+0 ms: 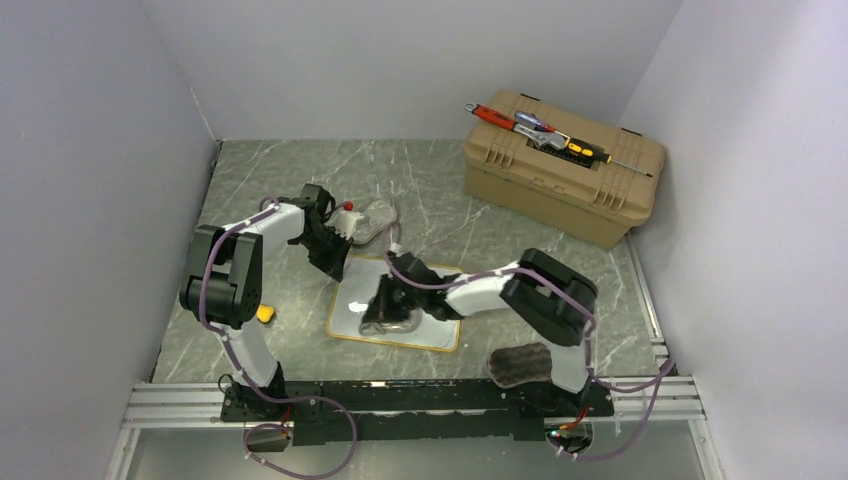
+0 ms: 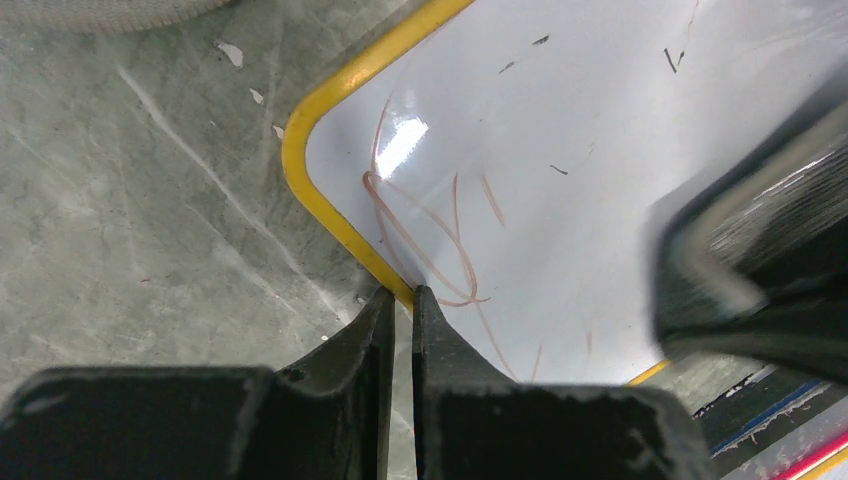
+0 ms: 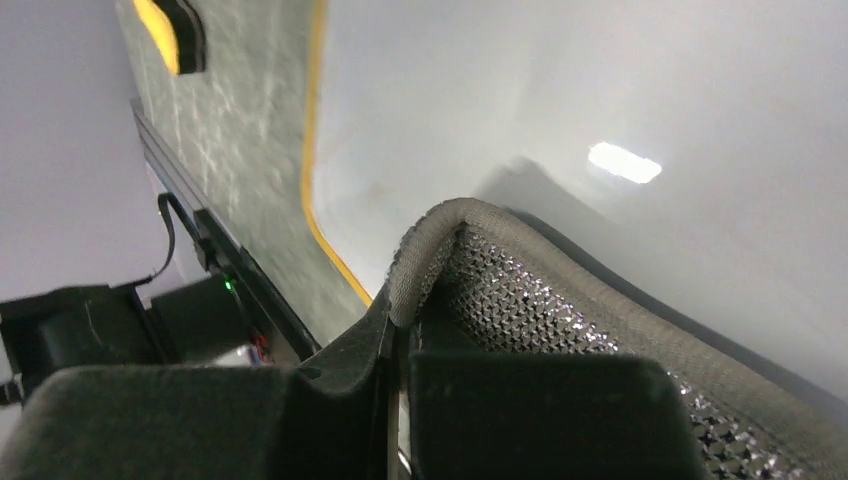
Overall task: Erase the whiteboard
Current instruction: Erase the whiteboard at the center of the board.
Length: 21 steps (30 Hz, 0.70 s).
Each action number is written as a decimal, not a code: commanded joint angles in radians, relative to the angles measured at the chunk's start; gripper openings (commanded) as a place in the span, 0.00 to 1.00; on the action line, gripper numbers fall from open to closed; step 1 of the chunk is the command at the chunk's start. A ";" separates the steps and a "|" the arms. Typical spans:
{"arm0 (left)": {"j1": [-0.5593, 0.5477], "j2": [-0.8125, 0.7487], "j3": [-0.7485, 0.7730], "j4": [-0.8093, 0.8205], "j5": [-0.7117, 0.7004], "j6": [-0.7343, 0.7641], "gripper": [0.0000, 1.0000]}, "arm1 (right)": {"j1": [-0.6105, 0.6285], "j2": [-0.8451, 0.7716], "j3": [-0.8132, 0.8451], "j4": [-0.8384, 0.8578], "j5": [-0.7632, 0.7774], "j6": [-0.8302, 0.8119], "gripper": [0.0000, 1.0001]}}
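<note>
Top view — the right gripper's (image 1: 383,310) tips are hard to make out, dark on dark. The whiteboard (image 1: 437,330) lies flat on the table (image 1: 430,190). The left arm is bent toward the board's far left corner, and the right arm stretches over its middle.

Left wrist — the left gripper (image 2: 400,298) is all but closed, with its tips at the board's yellow frame. Whether it nips the frame, I cannot tell.

Right wrist — the fingers are clenched on a grey mesh cloth (image 3: 560,300) lying against the board.

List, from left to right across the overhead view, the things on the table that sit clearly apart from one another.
small yellow object → whiteboard → tan toolbox. The dark pad at the front is left out, since it falls within the toolbox's left-to-right span.
</note>
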 commanded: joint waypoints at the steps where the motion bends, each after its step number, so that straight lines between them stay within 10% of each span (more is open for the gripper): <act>1: -0.005 0.039 -0.038 0.002 -0.038 0.056 0.02 | -0.100 -0.075 -0.347 -0.346 0.076 -0.056 0.00; 7: -0.005 0.037 -0.033 0.002 -0.034 0.053 0.02 | -0.264 -0.139 -0.480 -0.323 0.112 -0.103 0.00; 17: -0.005 0.040 -0.029 -0.009 -0.039 0.054 0.02 | -0.259 0.258 0.194 -0.455 0.136 -0.133 0.00; 21: -0.005 0.033 -0.031 -0.013 -0.038 0.056 0.02 | -0.280 0.235 0.161 -0.439 0.172 -0.125 0.00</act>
